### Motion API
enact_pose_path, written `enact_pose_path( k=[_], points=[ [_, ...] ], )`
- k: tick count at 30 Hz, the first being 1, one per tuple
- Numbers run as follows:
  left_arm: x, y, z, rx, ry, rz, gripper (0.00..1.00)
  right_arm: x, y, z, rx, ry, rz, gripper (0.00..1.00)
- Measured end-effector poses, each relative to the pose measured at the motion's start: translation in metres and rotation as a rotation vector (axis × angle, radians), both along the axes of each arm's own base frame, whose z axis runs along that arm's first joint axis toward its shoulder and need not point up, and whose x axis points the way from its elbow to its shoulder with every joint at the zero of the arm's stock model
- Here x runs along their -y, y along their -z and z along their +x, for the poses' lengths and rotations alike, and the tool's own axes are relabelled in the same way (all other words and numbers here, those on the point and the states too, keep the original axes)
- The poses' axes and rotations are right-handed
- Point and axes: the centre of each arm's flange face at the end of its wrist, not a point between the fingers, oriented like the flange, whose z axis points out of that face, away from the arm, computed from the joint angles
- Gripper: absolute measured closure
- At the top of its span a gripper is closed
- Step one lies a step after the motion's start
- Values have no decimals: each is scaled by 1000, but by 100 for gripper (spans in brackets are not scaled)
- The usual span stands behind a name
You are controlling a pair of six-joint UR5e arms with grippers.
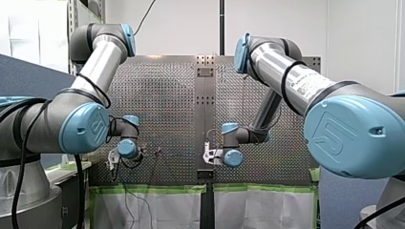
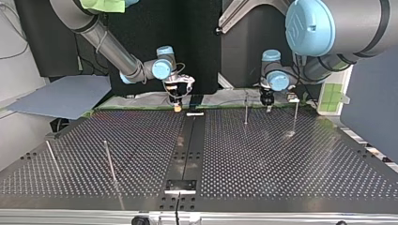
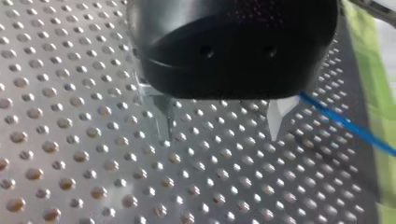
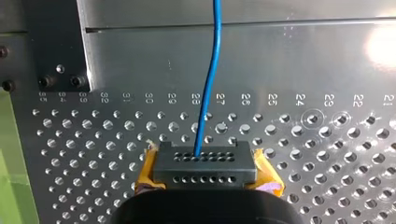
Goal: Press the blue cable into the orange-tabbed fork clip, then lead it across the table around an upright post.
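1. The blue cable [image 4: 208,79] runs straight out ahead of my right gripper [image 4: 204,169] over the perforated table [image 4: 327,154]. Its near end disappears at the grey tip between the yellow pads [image 4: 148,170].
2. I judge the step in hand to be seating the cable in the fork clip. I cannot pick the clip out for certain: the orange under my right gripper in the top view may be a tab or a pad. To do it well, line the taut cable up with the fork slot, press straight down without twisting, and let go only once it sits.
3. My right gripper looks pinched closed on the cable and sits low over the table. I cannot tell whether it touches the surface.
4. My left gripper [image 3: 219,123] is well apart from my right gripper. Its metal fingers [image 3: 278,116] are spread wide with nothing between them, and the cable passes just outside one of them.
5. An upright post [image 2: 246,108] stands between the two grippers, farther from my right gripper.
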Motion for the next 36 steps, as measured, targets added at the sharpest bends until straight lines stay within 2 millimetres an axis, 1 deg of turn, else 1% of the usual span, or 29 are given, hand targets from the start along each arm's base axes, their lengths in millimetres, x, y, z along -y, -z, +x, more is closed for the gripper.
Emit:
enact_pose_path(
  k=[6,16,21,23,27,33,36],
  points=[
    [2,3,-7,-58,27,0,0,1,1,-2,-7,2,4,100],
    [13,4,-9,-71,116,-43,0,3,1,-5,-24,10,7,100],
    [14,4,-18,-103,131,-32,0,3,1,-6,-27,12,8,100],
    [13,1,-22,-100,130,-28,0,3,1,-6,-26,13,7,100],
    [13,-12,-29,-77,129,-24,0,4,0,-5,-24,14,4,100],
    [19,-31,-43,-31,133,-44,0,4,0,-5,-23,15,4,100],
    [22,-35,-52,-12,134,-53,0,4,0,-5,-22,15,6,100]
  ],
)
